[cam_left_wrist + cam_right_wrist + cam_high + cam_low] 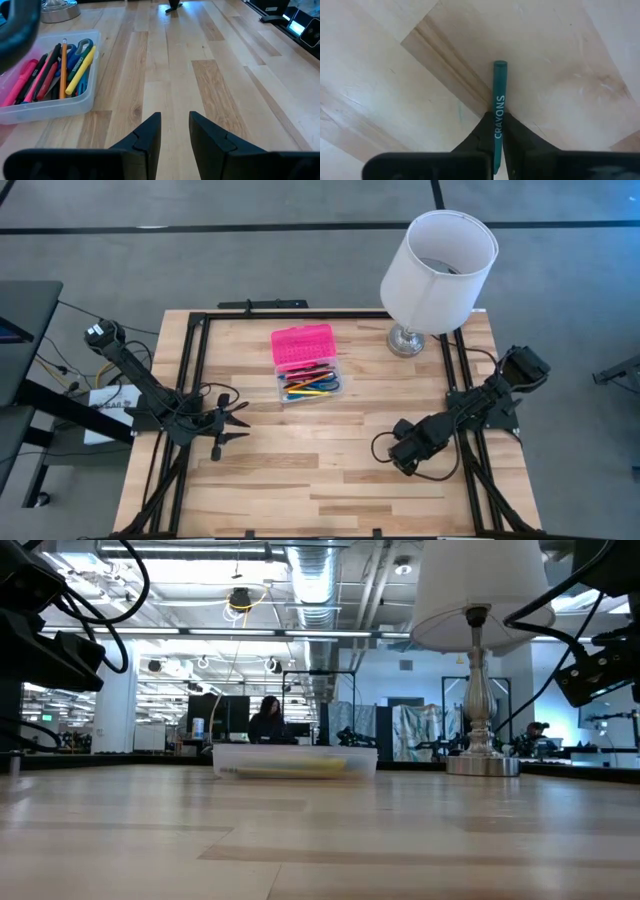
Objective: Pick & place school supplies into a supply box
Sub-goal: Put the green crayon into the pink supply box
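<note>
The supply box [311,385] stands open mid-table, its clear base resting flat on the wood and its hot-pink lid [302,347] laid back toward the far edge. Several pens, markers and blue-handled scissors [60,70] lie inside the base [50,107]. My right gripper [498,134], at the table's right near side [404,458], points down and is shut on a dark green crayon [499,100]. My left gripper [175,127] is open, near the left edge [236,421], left of the box and touching nothing. My right gripper pinches the green crayon between its two fingers [482,132], on the printed part of the barrel [498,125]. The crayon lies across the fingers, and its free end [500,65] sticks out sideways close to the wood. I cannot tell whether that end touches the table.
A white-shaded lamp [437,265] on a metal foot [406,340] stands at the far right corner, just right of the box. Black rails [195,370] run along the left, right and far edges. Bare wood [320,470] lies between the two grippers. People sit in the room behind [268,722].
</note>
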Controlling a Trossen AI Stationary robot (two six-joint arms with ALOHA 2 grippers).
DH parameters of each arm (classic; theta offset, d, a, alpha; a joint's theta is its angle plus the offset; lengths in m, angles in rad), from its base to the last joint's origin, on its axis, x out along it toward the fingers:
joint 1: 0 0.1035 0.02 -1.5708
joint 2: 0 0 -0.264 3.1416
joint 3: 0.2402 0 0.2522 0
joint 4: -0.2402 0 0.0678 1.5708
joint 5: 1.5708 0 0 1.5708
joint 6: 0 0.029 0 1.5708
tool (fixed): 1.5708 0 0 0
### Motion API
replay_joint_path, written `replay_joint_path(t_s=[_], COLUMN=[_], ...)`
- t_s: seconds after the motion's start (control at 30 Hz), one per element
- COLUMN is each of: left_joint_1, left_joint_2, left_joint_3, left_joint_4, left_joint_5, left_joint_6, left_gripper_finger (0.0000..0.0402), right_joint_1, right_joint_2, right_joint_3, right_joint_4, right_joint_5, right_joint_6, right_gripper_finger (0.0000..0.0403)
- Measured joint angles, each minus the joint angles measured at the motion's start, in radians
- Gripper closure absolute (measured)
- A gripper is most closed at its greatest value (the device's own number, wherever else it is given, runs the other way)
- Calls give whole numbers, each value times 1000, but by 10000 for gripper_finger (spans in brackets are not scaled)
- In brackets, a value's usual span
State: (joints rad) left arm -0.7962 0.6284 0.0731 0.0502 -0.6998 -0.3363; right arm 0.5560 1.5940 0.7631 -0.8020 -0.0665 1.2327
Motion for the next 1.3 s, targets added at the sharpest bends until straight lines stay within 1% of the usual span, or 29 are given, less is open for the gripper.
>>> replay_joint_path(t_s=[0.27,0.5,0.73,0.8,0.87,0.97,1.1,1.3], left_joint_1=[0,0,0,0,0,0,0,0], left_joint_2=[0,0,0,0,0,0,0,0], left_joint_3=[0,0,0,0,0,0,0,0], left_joint_4=[0,0,0,0,0,0,0,0], left_joint_5=[0,0,-4,-5,-5,-6,-7,-8], left_joint_6=[0,0,1,1,2,2,2,2], left_gripper_finger=[306,306,306,306,306,306,306,306], right_joint_1=[0,0,9,17,27,36,40,37], right_joint_2=[0,0,2,6,9,7,6,5], right_joint_3=[0,-1,7,27,49,88,143,231], right_joint_4=[2,23,29,9,-13,-43,-59,-102], right_joint_5=[12,57,88,113,177,243,291,392], right_joint_6=[-12,-81,-91,-91,-96,-122,-171,-250], right_gripper_finger=[396,397,401,402,402,402,403,403])
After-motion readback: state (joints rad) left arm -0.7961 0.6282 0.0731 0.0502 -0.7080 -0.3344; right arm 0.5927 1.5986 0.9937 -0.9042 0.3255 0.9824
